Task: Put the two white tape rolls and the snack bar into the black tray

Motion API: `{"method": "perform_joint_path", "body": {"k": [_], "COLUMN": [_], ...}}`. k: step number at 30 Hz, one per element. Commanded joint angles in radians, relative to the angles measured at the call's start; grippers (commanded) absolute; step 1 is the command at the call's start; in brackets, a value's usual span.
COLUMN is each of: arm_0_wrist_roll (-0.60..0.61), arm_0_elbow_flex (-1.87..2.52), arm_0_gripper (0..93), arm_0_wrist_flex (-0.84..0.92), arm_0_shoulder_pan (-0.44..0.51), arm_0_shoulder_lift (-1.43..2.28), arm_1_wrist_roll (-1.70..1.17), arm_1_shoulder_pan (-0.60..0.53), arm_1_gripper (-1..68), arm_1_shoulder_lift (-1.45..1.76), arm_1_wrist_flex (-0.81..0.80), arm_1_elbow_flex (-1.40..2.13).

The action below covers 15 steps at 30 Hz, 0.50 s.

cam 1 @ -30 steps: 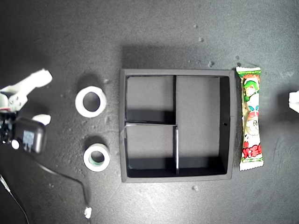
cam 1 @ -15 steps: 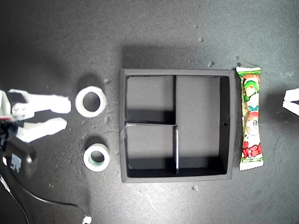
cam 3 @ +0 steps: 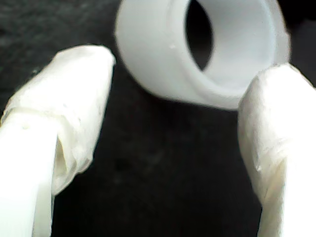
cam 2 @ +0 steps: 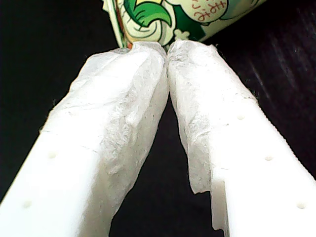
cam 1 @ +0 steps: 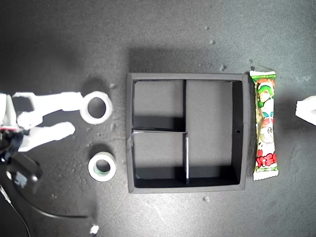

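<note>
the wider white tape roll [cam 3: 217,54] lies just ahead of my second gripper [cam 3: 177,143], fingers apart; my first gripper [cam 2: 168,49], fingers together, faces the snack bar [cam 2: 187,17].

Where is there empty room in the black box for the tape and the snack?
All three compartments of the black tray are bare: two small squares beside the wide tape roll and small tape roll, one long slot nearest the snack bar. It's crowded where my second hand nears the wide roll.
</note>
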Motion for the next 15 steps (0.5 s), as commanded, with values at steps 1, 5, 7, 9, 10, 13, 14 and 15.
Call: {"method": "perform_joint_path", "body": {"k": [1,5,7,9,10,13,14,15], "arm_0_wrist_roll": [0.048,0.083,0.097,0.107,0.11,0.118,0.118,0.117], "arm_0_elbow_flex": [-0.114,-0.225,-0.27,-0.304,-0.322,-0.383,-0.4,-0.414], "arm_0_gripper": [18.7,17.7,17.3,17.2,17.1,17.1,16.9,16.7], "arm_0_wrist_flex": [-0.081,-0.13,-0.152,-0.175,-0.183,-0.186,-0.186,-0.184], "arm_0_shoulder_pan": [0.0,0.003,0.0,-0.006,-0.009,-0.012,-0.015,-0.021], "arm_0_shoulder_lift": [-0.221,-0.434,-0.525,-0.604,-0.644,-0.755,-0.787,-0.816], "arm_1_wrist_roll": [-0.04,-0.037,-0.035,-0.034,-0.032,-0.021,-0.02,-0.018], "arm_1_shoulder_pan": [-0.026,-0.028,-0.025,-0.023,-0.021,-0.02,-0.02,-0.021], "arm_1_gripper": [-0.2,-0.2,-0.2,-0.2,-0.2,-0.2,-0.2,-0.2], "arm_1_shoulder_lift": [0.006,0.006,0.006,0.006,0.006,0.006,0.006,0.006], "arm_1_wrist_flex": [-0.049,-0.031,-0.023,-0.021,-0.018,0.0,0.005,0.005], "arm_1_elbow_flex": [0.011,0.011,0.011,0.011,0.011,0.011,0.011,0.011]}}
